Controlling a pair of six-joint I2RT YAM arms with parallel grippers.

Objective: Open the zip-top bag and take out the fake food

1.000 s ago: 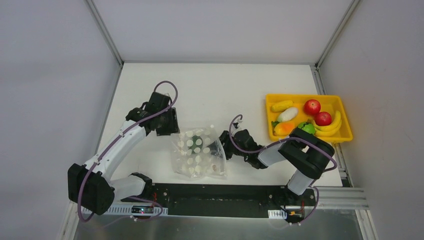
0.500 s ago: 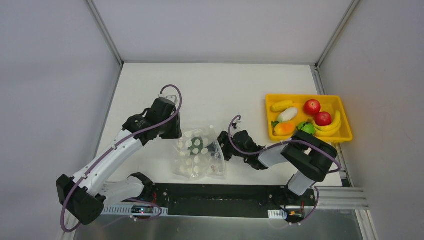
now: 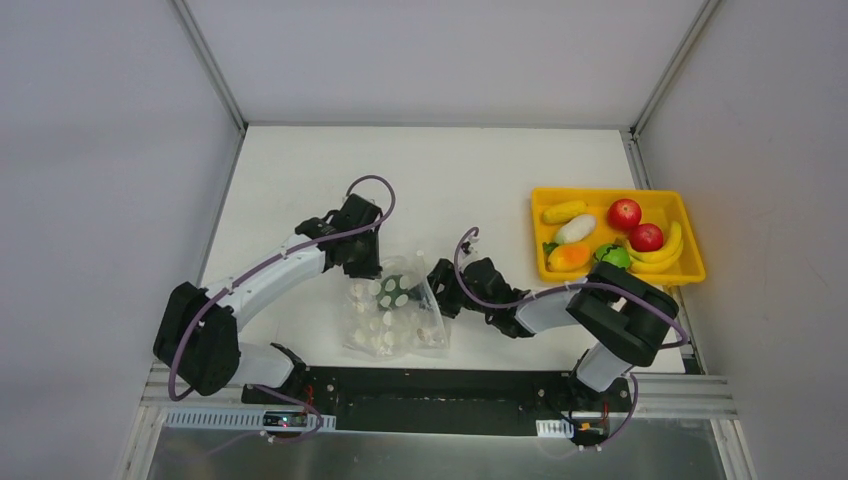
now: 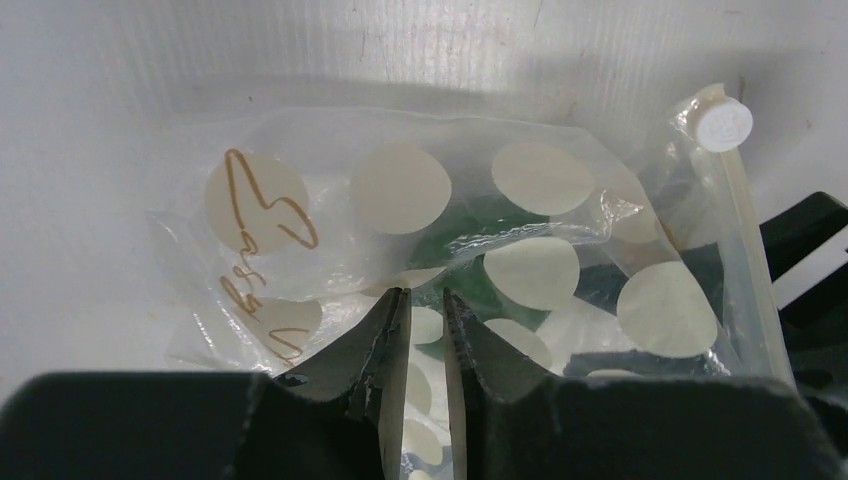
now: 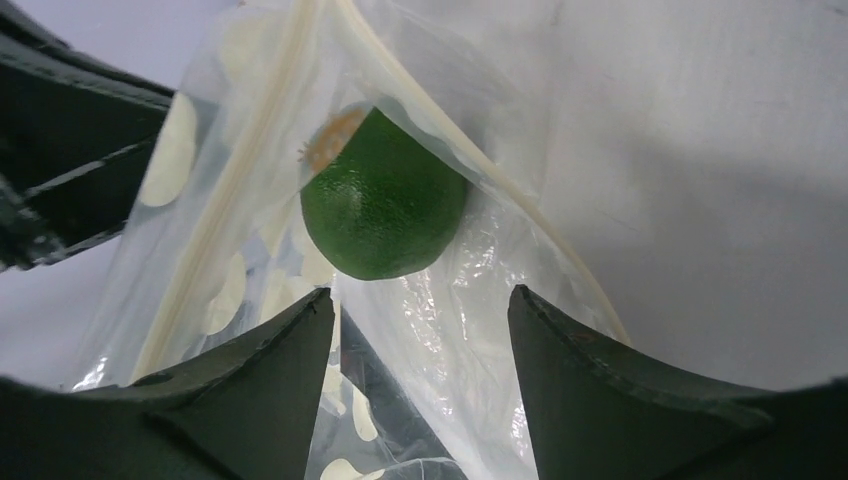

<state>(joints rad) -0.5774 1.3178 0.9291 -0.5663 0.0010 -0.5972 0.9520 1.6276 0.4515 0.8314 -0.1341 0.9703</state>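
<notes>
Two tools flank the zip-top bag (image 3: 392, 318), which lies on the white surface (image 3: 450, 180) between them with a green lime (image 5: 385, 210) inside. The left tool (image 4: 425, 325) has its fingers pinched almost together on the dotted film at the bag's far-left edge (only a slit shows between them), while the right tool (image 5: 420, 295) stands wide apart, both fingers inside the bag's open zip mouth. Well apart to the right, a yellow tray (image 3: 600, 192) holds two red apples (image 3: 624, 213), a banana (image 3: 668, 252), corn (image 3: 563, 211) and other pieces (image 3: 575, 229).
</notes>
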